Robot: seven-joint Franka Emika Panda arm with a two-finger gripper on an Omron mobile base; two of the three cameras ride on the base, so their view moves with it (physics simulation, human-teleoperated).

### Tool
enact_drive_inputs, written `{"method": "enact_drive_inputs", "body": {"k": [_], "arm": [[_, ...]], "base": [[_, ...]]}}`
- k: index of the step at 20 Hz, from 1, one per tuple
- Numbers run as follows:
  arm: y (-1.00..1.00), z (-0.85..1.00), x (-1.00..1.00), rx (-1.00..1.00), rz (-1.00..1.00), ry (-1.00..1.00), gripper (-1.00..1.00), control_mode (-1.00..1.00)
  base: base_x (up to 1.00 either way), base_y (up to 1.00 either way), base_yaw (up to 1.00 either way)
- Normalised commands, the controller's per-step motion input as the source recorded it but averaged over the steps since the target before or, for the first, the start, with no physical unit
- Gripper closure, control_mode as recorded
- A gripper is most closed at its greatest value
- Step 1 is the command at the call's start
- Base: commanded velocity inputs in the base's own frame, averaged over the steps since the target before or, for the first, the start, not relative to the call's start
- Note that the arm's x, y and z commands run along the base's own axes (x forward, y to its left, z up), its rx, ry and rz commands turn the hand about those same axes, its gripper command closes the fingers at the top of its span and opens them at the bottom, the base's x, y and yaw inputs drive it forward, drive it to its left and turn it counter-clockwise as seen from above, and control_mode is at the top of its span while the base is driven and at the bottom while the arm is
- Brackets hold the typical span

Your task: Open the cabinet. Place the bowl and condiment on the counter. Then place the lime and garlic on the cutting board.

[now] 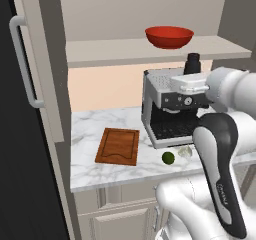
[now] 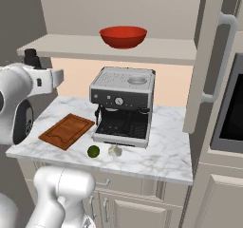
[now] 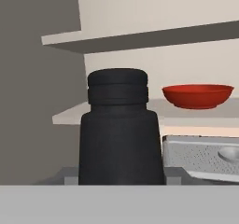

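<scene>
- Gripper [image 1: 192, 78] is up to the left of the coffee machine [image 1: 172, 106], just in front of the shelf. I can't see its fingertips. The condiment [image 1: 193, 62] sticks up right out of the hand and stands on nothing, so I think the gripper is pinching it.
- In the hand view the condiment [image 3: 119, 129] is very close and stands straight up. Keep it straight like that on the way down, so it does not slip or tip.
- Far to the left, the cabinet [image 1: 35, 59] door stands wide open. That part of the job looks done. Swing the arm well away from that door.
- Next comes the counter [image 1: 87, 126]. There is bare white marble here, left of the board. I think this is a good place to put the bottle down.
- Then comes the cutting board [image 1: 118, 146]. Do not set the bottle on it. It is meant for the lime and the garlic.
- Up on the shelf sits the bowl [image 1: 169, 36]. It waits for its own turn.
- Go around the coffee machine, not through it. Lift the bottle over its top first.
- The lime [image 1: 168, 157] and the garlic [image 1: 185, 151] lie near each other at the front of the counter. Come down away from them so they do not roll.
- Let go only when the bottle's bottom rests flat on the marble.
</scene>
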Motion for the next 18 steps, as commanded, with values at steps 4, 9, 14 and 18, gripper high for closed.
{"method": "enact_drive_inputs", "body": {"k": [4,9,14,18], "arm": [[0.4,-0.12,-0.87,-0.06,-0.1,0.03,1.0,-1.0],[0.25,-0.26,-0.54,-0.09,-0.09,0.13,1.0,-1.0],[0.34,-0.46,-0.19,-0.19,0.01,0.2,1.0,-1.0],[0.23,-0.67,-0.23,-0.2,0.0,0.06,1.0,-1.0]], "base": [[0.0,0.0,0.0],[0.0,0.0,0.0],[0.0,0.0,0.0],[0.0,0.0,0.0]]}}
